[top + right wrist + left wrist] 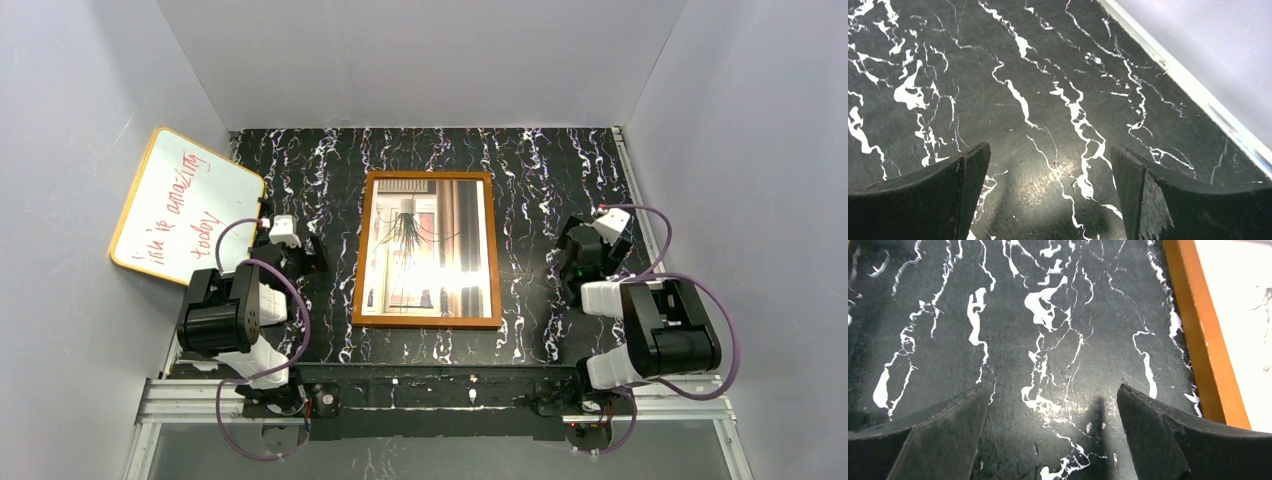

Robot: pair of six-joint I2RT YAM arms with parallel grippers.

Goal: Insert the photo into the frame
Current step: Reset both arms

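The orange-brown wooden frame (362,250) lies flat in the middle of the black marbled table. The photo (430,250) of a room with a spiky plant sits face up inside it, with glare across it. In the left wrist view the frame's left border (1205,335) runs down the right side, with the washed-out photo (1243,305) beyond it. My left gripper (315,250) is open and empty, just left of the frame; it shows over bare table in its wrist view (1053,405). My right gripper (562,262) is open and empty, right of the frame, over bare table (1050,165).
A yellow-edged whiteboard (185,205) with red writing leans against the left wall. Grey walls enclose the table on three sides. The table's right metal edge (1198,95) runs close by the right gripper.
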